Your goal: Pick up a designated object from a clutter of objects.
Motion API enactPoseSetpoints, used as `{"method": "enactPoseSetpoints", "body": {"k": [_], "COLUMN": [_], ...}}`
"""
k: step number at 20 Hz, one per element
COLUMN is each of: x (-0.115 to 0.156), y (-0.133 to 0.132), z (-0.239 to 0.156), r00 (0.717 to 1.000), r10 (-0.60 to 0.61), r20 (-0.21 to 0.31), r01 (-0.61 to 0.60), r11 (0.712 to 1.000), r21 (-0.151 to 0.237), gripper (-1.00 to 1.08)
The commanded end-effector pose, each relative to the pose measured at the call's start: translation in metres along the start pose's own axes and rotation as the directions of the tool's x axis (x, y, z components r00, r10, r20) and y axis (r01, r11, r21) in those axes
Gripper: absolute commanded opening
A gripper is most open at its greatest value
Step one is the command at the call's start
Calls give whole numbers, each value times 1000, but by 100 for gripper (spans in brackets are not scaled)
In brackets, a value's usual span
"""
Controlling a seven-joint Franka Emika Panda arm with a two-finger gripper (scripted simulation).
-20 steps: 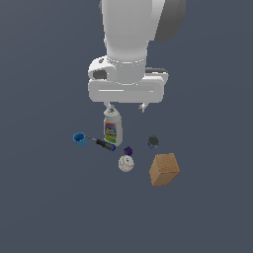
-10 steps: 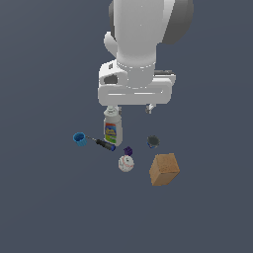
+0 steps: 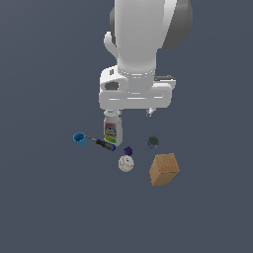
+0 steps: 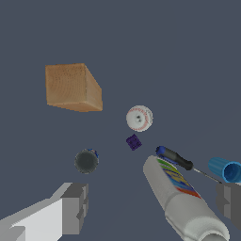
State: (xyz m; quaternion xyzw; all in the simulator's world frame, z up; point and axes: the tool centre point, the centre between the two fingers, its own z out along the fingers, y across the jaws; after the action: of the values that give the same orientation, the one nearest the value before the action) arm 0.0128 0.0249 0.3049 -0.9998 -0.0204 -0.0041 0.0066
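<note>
Small white red-stitched baseball (image 3: 126, 163) is round, no long axis; gripper (image 4: 150, 207) jaws wide apart, holding nothing, above it.

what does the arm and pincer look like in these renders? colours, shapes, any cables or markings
The arm is glossy white with rounded, tube-like links and a dark grey cap on the joint at the exterior view's right. The pincer has a wide, boxy white body. In the wrist view its fingers are blocky and grey on white mounts. No cables or markings are visible.
</note>
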Motion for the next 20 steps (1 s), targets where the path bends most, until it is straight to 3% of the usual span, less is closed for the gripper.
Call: {"method": "enactPoseSetpoints", "body": {"k": [1,7,20], "x": [4,21,50], "y": [1,7,26], "z": [10,48,170], "r00": [1000,1000,998], "r10": [3,19,60], "r20": [1,3,6], "r01": [-3,-19,-60], "r11": [1000,1000,998], "r21": [0,-1,-10], "gripper": [100,100,100]}}
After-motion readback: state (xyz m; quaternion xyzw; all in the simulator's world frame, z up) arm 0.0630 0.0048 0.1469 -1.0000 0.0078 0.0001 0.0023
